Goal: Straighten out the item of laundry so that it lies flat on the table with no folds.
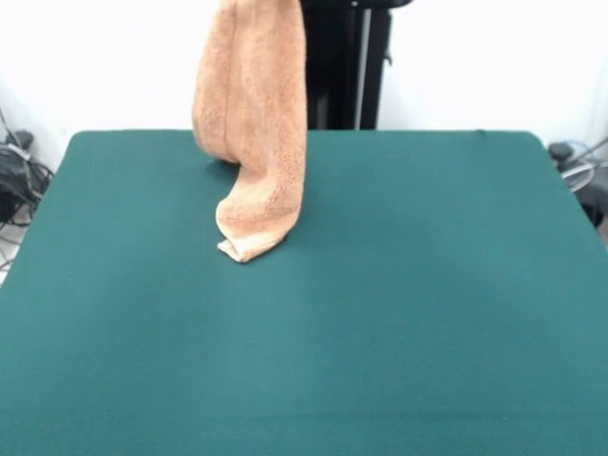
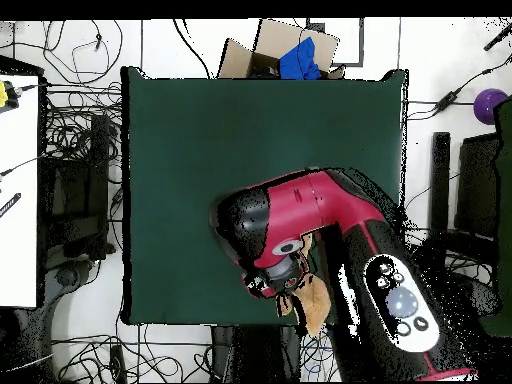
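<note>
The orange-tan towel (image 1: 255, 123) hangs bunched in a long vertical fold from above the front view's top edge. Its lower end (image 1: 249, 242) rests on the green table (image 1: 399, 313), left of centre towards the far side. My gripper is above the picture's edge in the front view. In the overhead view it (image 2: 283, 278) shows only as dark parts under the red arm's wrist (image 2: 270, 225), near the table's edge (image 2: 200, 318) by the base. Scraps of towel (image 2: 313, 303) show beside it. The towel hangs from the gripper, so it is shut on the towel's upper end.
The black pedestal (image 1: 347, 66) stands behind the table's far edge. Cables lie at both sides of the table (image 1: 19, 180). A cardboard box with a blue object (image 2: 300, 55) sits past the table's far edge in the overhead view.
</note>
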{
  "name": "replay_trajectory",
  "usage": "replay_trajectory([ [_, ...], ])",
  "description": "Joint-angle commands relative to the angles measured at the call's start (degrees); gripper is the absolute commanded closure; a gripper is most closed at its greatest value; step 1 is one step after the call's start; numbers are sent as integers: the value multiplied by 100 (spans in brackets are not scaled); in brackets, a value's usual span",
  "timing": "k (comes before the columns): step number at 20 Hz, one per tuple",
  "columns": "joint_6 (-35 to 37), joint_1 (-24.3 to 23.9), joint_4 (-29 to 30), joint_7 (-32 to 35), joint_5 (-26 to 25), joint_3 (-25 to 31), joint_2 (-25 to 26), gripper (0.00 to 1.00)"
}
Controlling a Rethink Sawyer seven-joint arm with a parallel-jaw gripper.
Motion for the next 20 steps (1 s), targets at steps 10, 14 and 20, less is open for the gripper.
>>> replay_trajectory([
  [10, 340, 916, -702, 2146, 439, -1091, 203, 100],
  [14, 17, 1003, -657, 2138, 470, -1254, 222, 100],
  [20, -1, 1217, -823, 2243, 544, -1483, 353, 100],
])
